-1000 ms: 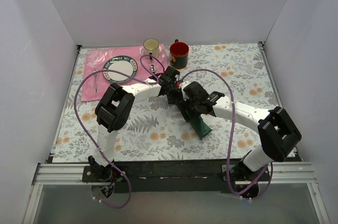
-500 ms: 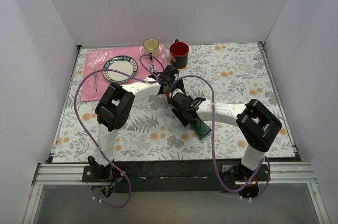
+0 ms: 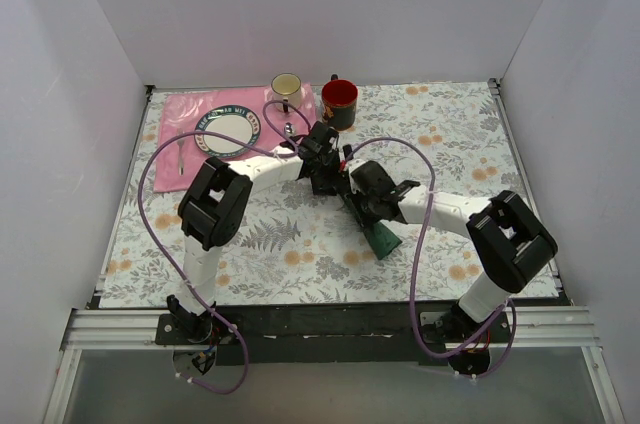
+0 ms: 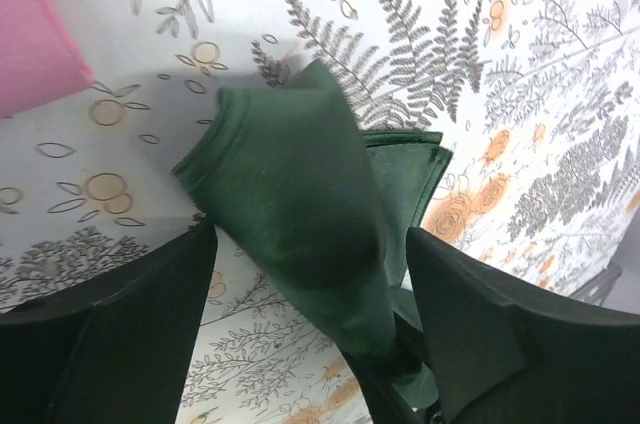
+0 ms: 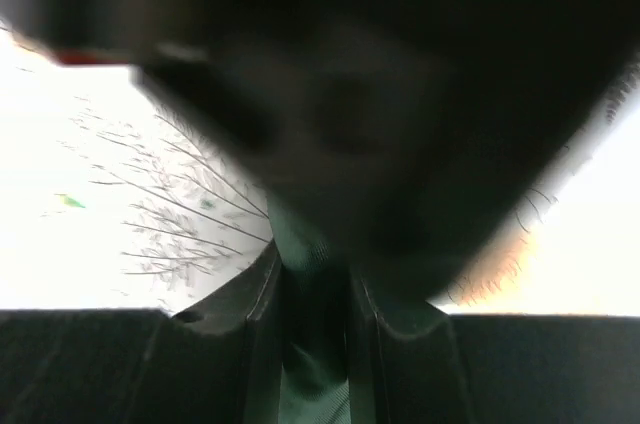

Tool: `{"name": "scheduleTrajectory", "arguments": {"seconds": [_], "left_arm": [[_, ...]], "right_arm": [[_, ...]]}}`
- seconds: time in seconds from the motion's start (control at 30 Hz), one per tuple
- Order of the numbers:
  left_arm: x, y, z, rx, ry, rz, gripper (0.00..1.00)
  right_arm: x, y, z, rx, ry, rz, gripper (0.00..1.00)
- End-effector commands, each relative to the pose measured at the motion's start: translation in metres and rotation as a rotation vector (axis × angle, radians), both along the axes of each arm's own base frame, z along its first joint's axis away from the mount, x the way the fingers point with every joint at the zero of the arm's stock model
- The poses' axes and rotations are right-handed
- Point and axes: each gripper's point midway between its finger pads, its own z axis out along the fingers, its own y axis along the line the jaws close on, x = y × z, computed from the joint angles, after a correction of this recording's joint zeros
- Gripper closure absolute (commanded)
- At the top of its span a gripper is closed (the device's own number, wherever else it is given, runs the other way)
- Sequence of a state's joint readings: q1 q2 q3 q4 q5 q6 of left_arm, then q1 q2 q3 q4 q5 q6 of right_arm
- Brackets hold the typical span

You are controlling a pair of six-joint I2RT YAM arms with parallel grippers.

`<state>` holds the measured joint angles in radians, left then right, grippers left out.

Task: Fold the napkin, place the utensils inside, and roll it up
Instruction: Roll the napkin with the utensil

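Here, left gripper [image 4: 310,244] spread wide either side of the bunched napkin [image 4: 300,184], right gripper [image 5: 315,294] pinching a strip of it (that view blurred), both over the table [image 3: 250,254].

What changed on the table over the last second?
The right gripper dipped onto the napkin beside the left gripper. It now pinches the napkin, while the left gripper stands open around it. The plate, red mug and pink placemat stayed put.
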<state>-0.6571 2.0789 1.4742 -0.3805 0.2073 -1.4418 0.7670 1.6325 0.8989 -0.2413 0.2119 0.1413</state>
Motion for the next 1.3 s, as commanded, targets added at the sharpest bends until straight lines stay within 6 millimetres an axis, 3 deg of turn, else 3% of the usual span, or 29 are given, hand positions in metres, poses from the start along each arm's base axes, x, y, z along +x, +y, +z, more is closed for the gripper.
{"name": "scheduleTrajectory", "arguments": {"seconds": [0.0,0.1,0.3,0.53,0.63,0.87,1.0,1.03,1.27], "left_arm": [[0.010,0.028,0.024,0.081,-0.076,0.034,0.16],[0.008,0.027,0.036,0.058,-0.087,0.034,0.13],[-0.001,0.018,0.039,-0.007,-0.063,0.002,0.11],[-0.006,-0.008,0.032,-0.048,-0.050,-0.041,0.12],[-0.005,-0.003,0.014,0.004,-0.014,-0.015,0.16],[-0.010,0.018,-0.022,0.124,0.027,0.005,0.36],[-0.011,0.023,-0.029,0.145,0.030,0.003,0.40],[-0.011,0.023,-0.030,0.146,0.028,-0.001,0.44],[-0.013,0.024,-0.034,0.148,0.040,-0.006,0.44]], "right_arm": [[-0.027,0.001,-0.023,0.236,0.249,0.021,0.83],[-0.030,0.007,-0.020,0.419,0.342,0.018,0.83],[-0.037,0.014,-0.020,0.683,0.511,0.013,0.84],[-0.039,0.010,-0.025,0.768,0.584,-0.006,0.80],[-0.036,0.004,-0.025,0.778,0.583,-0.020,0.78],[-0.022,-0.011,-0.021,0.662,0.502,-0.018,0.63],[-0.022,-0.023,-0.013,0.551,0.463,-0.023,0.53],[-0.019,-0.024,-0.006,0.530,0.426,-0.015,0.47],[-0.007,-0.031,0.029,0.285,0.216,0.004,0.33]]}}
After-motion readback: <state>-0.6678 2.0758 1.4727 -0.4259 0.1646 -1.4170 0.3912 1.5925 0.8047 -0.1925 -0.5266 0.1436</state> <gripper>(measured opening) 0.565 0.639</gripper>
